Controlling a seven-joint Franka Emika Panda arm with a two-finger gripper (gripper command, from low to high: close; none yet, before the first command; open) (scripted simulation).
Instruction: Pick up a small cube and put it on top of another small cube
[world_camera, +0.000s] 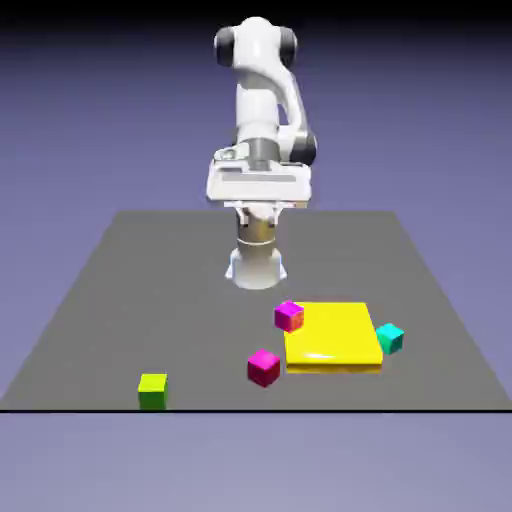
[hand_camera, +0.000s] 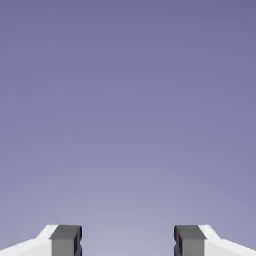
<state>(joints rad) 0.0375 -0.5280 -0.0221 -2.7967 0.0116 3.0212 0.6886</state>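
While the gripper (hand_camera: 128, 240) stands wide with nothing between its fingertips, raised over the worktop (world_camera: 160, 300), the risks list as follows.

Item: magenta cube (world_camera: 264, 368), near the worktop's front edge, beside the yellow block (world_camera: 330, 335). A low or slanted approach could clip the block and shove the cube off its spot.

Item: purple cube (world_camera: 289, 317), at the block's back-left corner in the exterior view; whether it rests on or against it, cannot tell. Fingers coming down there could jam on the block.

Item: cyan cube (world_camera: 390, 338), just beside the block's right side. Same hazard, likely a one-sided grip.

Item: lime green cube (world_camera: 153, 391), at the front edge, toward the left corner. A nudge could tip it off.

Item: stacking. Off-centre release, likely from a skewed grip, would topple the upper cube.
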